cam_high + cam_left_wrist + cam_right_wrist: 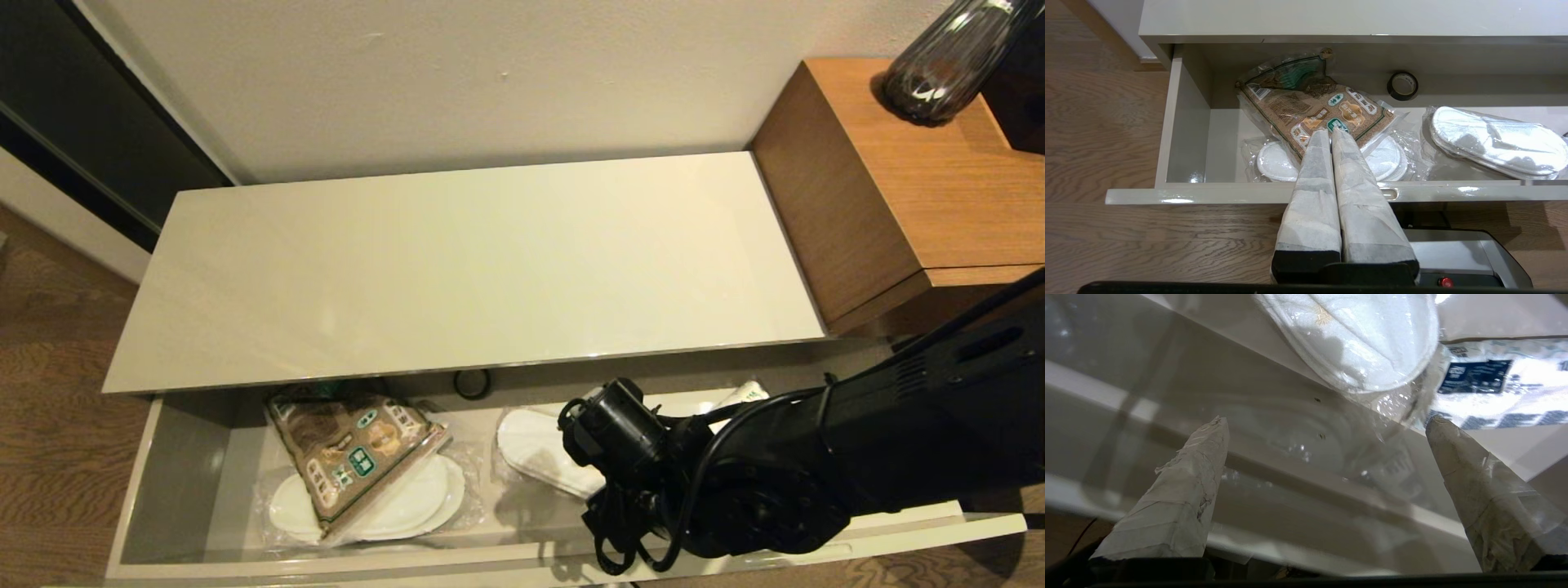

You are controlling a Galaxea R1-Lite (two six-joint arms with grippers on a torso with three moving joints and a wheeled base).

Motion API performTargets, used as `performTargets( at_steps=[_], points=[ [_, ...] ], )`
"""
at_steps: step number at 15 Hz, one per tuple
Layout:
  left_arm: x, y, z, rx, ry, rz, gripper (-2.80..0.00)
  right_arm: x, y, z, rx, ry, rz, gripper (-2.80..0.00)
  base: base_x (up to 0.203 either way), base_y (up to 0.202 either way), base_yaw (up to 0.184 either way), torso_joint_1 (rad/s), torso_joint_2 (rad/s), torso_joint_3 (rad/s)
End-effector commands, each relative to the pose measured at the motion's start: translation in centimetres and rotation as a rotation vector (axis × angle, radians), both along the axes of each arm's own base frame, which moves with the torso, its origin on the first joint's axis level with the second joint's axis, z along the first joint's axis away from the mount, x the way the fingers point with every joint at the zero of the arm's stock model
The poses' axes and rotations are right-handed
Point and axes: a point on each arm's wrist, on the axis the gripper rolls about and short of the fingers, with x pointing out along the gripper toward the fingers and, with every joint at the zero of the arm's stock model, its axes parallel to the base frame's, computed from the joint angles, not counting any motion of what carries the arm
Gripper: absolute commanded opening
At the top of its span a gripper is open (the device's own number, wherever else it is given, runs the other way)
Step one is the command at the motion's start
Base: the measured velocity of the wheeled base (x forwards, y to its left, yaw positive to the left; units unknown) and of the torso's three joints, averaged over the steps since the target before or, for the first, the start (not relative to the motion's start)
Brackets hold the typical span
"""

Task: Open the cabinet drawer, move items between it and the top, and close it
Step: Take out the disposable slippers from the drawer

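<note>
Right gripper (1327,424): fingers spread wide, low over the drawer's front edge.
Cabinet drawer (175,457): pulled open.
Wrapped slippers (1355,339): just beyond the fingertips; likely light, soft, film slippery. Pinch the pack's near rim.
Snack bag (351,449): drawer's left, crinkly, lying on another slipper pack.
Tape roll (473,383): at the back.
Left gripper (1331,136): fingers pressed together, empty, outside the drawer.

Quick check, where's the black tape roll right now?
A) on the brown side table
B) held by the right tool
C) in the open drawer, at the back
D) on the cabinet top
C: the tape roll stands on edge at the back of the open drawer, behind the snack bag and the wrapped slippers; the right tool is open over the drawer, holding nothing.
</note>
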Motion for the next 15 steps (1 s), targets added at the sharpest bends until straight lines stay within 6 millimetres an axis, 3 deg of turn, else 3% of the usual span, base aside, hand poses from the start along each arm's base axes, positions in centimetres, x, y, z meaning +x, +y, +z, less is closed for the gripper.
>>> performTargets(
  at_steps=[1,4,8,15],
  points=[
    [0.0,0.0,0.0,-0.001,0.001,0.002,-2.80,1.5,-0.4,-2.4,-0.035,0.026,-0.034,0.00,0.000,0.000,0.000,0.000,0.00,0.000],
    [0.0,0.0,0.0,-0.001,0.001,0.000,-2.80,4.7,-1.5,-3.4,-0.061,-0.016,-0.004,0.00,0.000,0.000,0.000,0.000,0.00,0.000],
    [0.0,0.0,0.0,-0.001,0.001,0.002,-2.80,7.0,-3.4,-3.0,-0.110,-0.057,0.147,0.00,0.000,0.000,0.000,0.000,0.00,0.000],
    [0.0,0.0,0.0,-0.001,0.001,0.002,-2.80,5.0,-5.0,-1.6,-0.157,-0.106,0.266,0.00,0.000,0.000,0.000,0.000,0.00,0.000]
  ],
)
